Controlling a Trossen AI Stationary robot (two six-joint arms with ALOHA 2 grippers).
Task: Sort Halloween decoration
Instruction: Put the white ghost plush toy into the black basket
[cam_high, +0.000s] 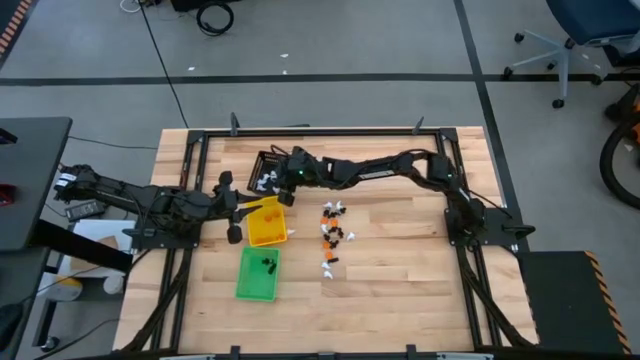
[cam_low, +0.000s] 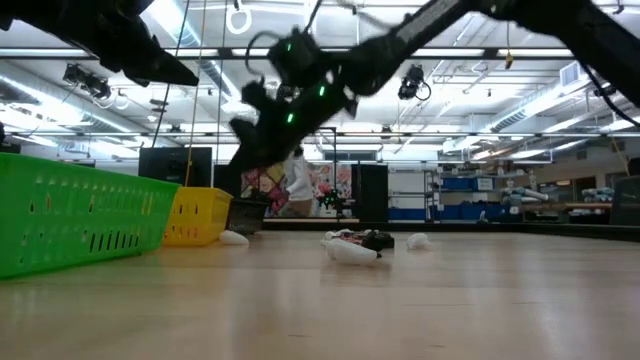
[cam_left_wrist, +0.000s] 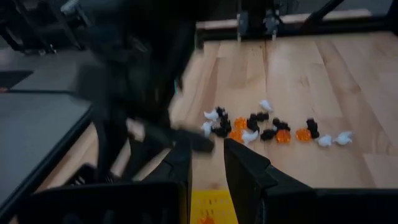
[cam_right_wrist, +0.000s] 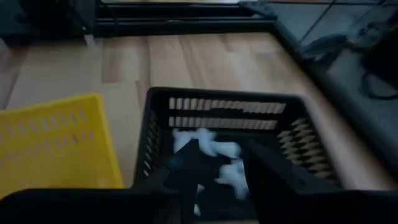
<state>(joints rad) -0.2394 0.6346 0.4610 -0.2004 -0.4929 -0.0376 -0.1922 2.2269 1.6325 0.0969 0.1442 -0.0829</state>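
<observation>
Surface: wooden table with a dark frame around it, grey floor beyond; the low view looks into a large lit hall.
Black tray: at the far middle of the table, with white trinkets lying inside it.
Yellow tray: just beside the black tray, nearer the front; an orange piece shows inside.
Green tray: in front of the yellow tray, with a small dark piece in it.
Halloween decoration: the loose remainder is a short row of white, orange and black trinkets on bare wood, to the right of the yellow tray.
Right gripper: over the black tray, fingers parted with a clear gap and nothing visible between them; white trinkets lie beneath.
Left gripper: near the left edge of the yellow tray, pointing toward the loose row; fingers stand narrowly apart, and I cannot tell whether they grip anything.
</observation>
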